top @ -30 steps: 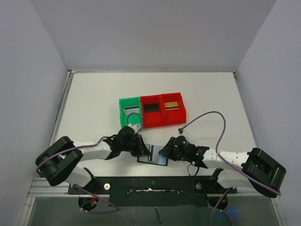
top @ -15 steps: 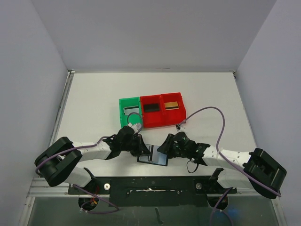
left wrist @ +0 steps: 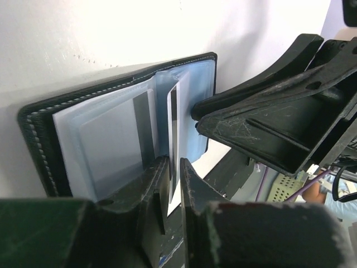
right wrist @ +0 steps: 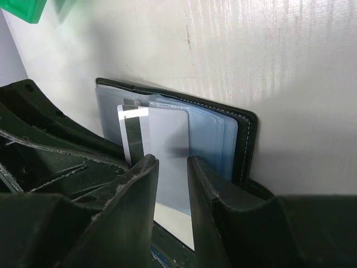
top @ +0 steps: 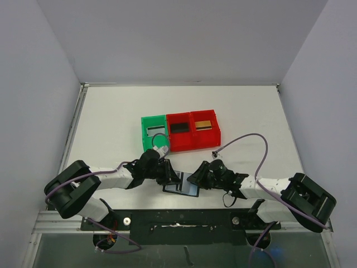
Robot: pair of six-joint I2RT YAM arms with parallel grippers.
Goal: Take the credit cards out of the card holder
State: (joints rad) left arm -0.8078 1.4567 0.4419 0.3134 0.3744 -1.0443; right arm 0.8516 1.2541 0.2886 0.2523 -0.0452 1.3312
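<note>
The card holder [top: 188, 187] lies open on the table [top: 111, 128] close to the near edge, between the two arms, glossy pockets facing up. Well beyond it, toward the far side, a green bin [top: 144, 134] holds a silvery-grey card [top: 154, 130], and the two joined red bins [top: 184, 146] to its right hold a black card [top: 179, 127] and a gold card [top: 204, 124]. So most of the job looks done, with at least two pieces not yet out: a white card [right wrist: 164, 134] with a dark stripe stands partly drawn from a middle pocket, and another striped card lies flat in the left pocket. The step in hand appears to be pulling the standing card free. The left gripper [left wrist: 174, 173] reaches in from the left with its fingers narrowly parted on either side of the card's edge. I cannot tell whether they pinch it or merely straddle it. The right gripper [right wrist: 172, 167] comes in from the right with its jaws apart, tips down over the pocket leaves, clamping nothing that I can see and probably steadying the holder. The next move calls for a firm pinch on the exposed edge, then a straight pull along the pocket's line while the right side keeps the holder flat.
</note>
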